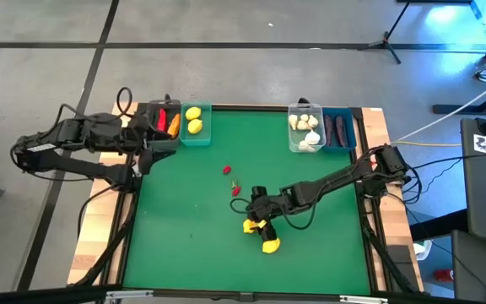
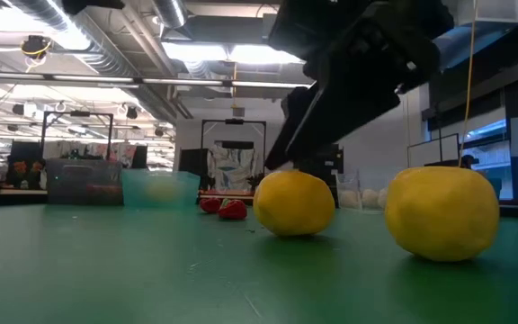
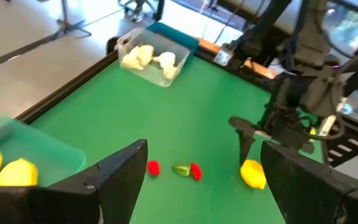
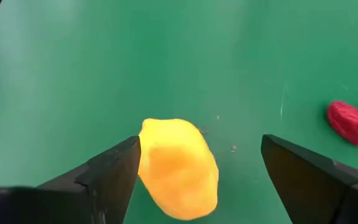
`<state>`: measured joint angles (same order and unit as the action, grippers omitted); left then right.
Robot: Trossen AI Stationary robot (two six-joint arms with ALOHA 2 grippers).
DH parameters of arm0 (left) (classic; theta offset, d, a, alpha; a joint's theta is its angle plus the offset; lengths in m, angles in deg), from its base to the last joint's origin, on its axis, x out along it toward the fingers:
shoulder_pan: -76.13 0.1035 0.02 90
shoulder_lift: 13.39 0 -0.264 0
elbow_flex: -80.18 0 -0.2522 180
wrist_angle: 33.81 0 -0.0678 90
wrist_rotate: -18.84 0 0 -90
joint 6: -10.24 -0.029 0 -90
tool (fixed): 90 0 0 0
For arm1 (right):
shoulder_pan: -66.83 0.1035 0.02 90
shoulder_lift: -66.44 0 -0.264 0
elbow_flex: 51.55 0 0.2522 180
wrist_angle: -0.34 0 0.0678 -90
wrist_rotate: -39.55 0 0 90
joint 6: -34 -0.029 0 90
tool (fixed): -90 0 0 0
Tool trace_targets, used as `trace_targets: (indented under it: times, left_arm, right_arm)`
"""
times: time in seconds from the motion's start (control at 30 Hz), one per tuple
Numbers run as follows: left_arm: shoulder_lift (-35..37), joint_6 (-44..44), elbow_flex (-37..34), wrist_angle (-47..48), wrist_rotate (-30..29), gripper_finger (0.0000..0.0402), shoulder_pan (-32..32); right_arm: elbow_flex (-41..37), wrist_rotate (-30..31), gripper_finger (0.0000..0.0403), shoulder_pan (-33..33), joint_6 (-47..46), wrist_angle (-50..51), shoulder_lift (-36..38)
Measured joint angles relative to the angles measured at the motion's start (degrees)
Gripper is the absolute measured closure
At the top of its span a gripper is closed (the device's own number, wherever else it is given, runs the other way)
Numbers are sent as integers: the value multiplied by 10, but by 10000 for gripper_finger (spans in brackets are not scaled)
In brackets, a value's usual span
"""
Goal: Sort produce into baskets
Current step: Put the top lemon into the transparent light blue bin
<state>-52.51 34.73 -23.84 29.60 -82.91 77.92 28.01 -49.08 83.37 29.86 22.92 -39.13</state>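
Observation:
A yellow lemon (image 4: pixel 179 167) lies on the green table between the fingers of my open right gripper (image 4: pixel 201 146), which stands low over it at the table's middle near side (image 1: pixel 258 209). A second lemon (image 1: pixel 270 246) lies just nearer the front edge. Two small red berries (image 1: pixel 226 170) (image 1: pixel 235 189) lie on the mat. My left gripper (image 3: pixel 205 149) is open and empty, beside the teal bin (image 1: pixel 195 124) at the far left, which holds two lemons. The dark bin (image 1: pixel 163 121) holds a red pepper and a carrot. My right gripper comes down at the lemon from above, slanting from the table's right. One finger (image 4: pixel 114 165) stands right beside the lemon's side (image 4: pixel 146 155); I cannot tell whether it touches. The other finger is clear of it. The lemon rests on the table.
A clear bin (image 1: pixel 305 128) with garlic bulbs and a blue bin (image 1: pixel 339 131) with two dark eggplants stand at the far right. The table has a raised dark rim (image 1: pixel 369 236). Open green mat lies at the near left.

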Motion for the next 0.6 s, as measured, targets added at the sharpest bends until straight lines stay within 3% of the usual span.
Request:
trace_targets:
  times: [0.17, 0.4, 0.6]
  left_arm:
    - [-14, 11, -22, -8, -8, 96, -4]
    - [-95, 27, -122, -200, 39, 96, -66]
    - [-200, 24, -174, -298, 38, 96, -135]
  right_arm:
    - [0, 30, 72, -1, 0, 0, 12]
    - [67, 57, 72, -25, 0, 62, 31]
    - [168, -23, 72, -53, -14, 235, 31]
